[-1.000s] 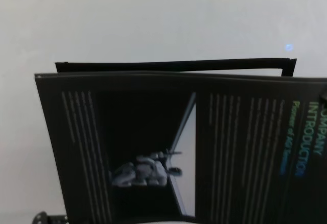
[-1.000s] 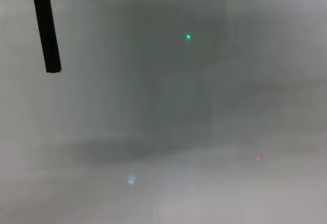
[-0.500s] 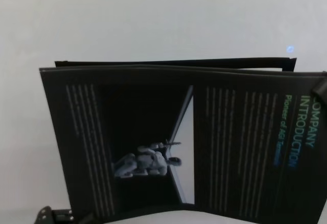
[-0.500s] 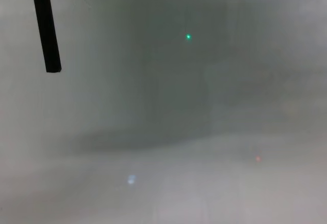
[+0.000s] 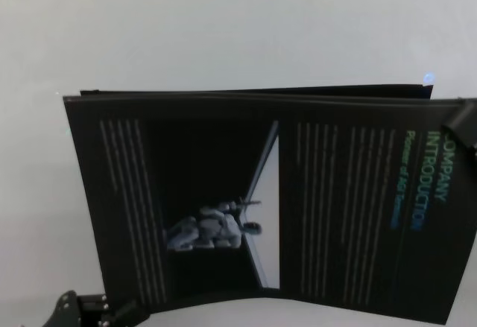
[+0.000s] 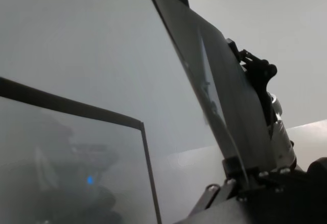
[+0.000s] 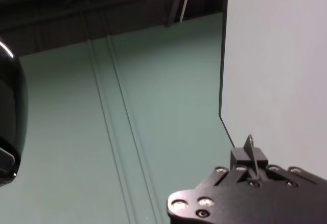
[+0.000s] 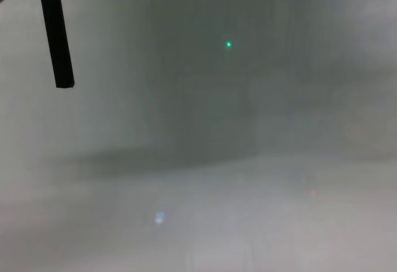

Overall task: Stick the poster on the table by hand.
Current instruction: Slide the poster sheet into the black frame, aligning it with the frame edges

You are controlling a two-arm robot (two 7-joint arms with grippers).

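Poster [image 5: 261, 200]: held tilted above the bench [image 5: 223, 29], far edge close to the surface. Best lowered evenly, far edge first, then smoothed flat. Left gripper [image 6: 240, 175]: at the near-left corner, fingers clamped on poster. Right gripper [image 7: 249, 157]: at the right edge, fingers pinching the sheet.

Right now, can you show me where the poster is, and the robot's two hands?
poster [image 5: 223, 193], head view: its dark printed face.
left hand [image 6: 244, 175], left wrist view: where it pinches the poster's edge.
right hand [image 7: 249, 155], right wrist view: its tip on the poster's edge.
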